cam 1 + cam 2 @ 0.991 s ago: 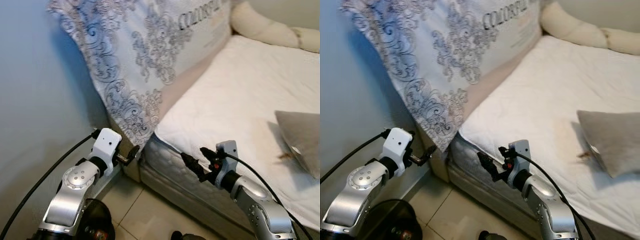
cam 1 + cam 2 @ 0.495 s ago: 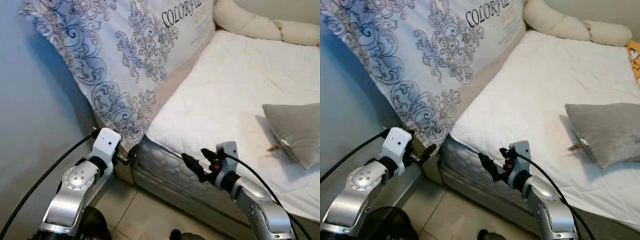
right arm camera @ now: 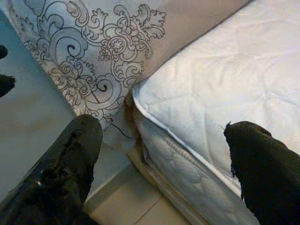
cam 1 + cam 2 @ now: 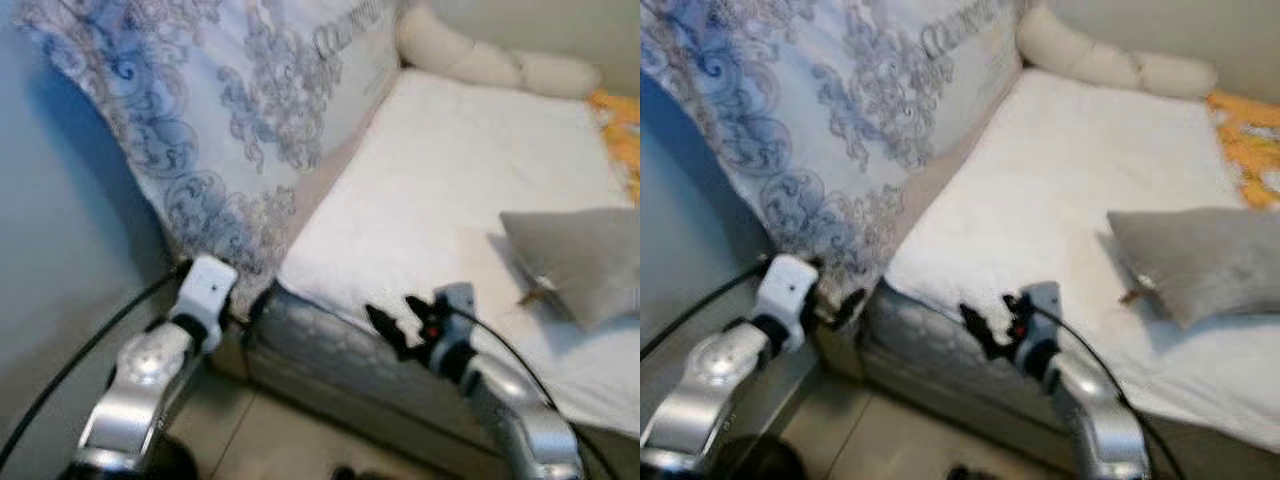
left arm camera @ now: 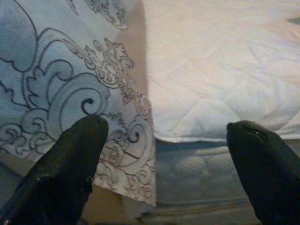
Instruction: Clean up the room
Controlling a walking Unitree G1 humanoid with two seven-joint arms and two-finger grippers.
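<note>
A white mattress (image 4: 450, 180) lies ahead, with a grey pillow (image 4: 580, 260) on its right side. A blue-grey patterned cover (image 4: 250, 120) hangs over the bed's left end. My left gripper (image 4: 250, 310) hovers by the cover's lower corner, near the mattress corner. In the left wrist view it (image 5: 164, 136) is open and holds nothing. My right gripper (image 4: 392, 330) is raised in front of the mattress's near edge. The right wrist view shows it (image 3: 161, 131) open and empty, facing the mattress corner (image 3: 154, 108). The eye views are blurred.
A long cream bolster (image 4: 480, 60) lies along the far edge of the bed. Something orange (image 4: 1245, 140) lies on the bed at the far right. A pale wall (image 4: 60, 250) stands close on my left. Tiled floor (image 4: 270, 440) runs below the bed.
The camera has moved, so the bed has slid left in the picture and the orange thing has come into view. Both arms have shifted a little, grippers still open.
</note>
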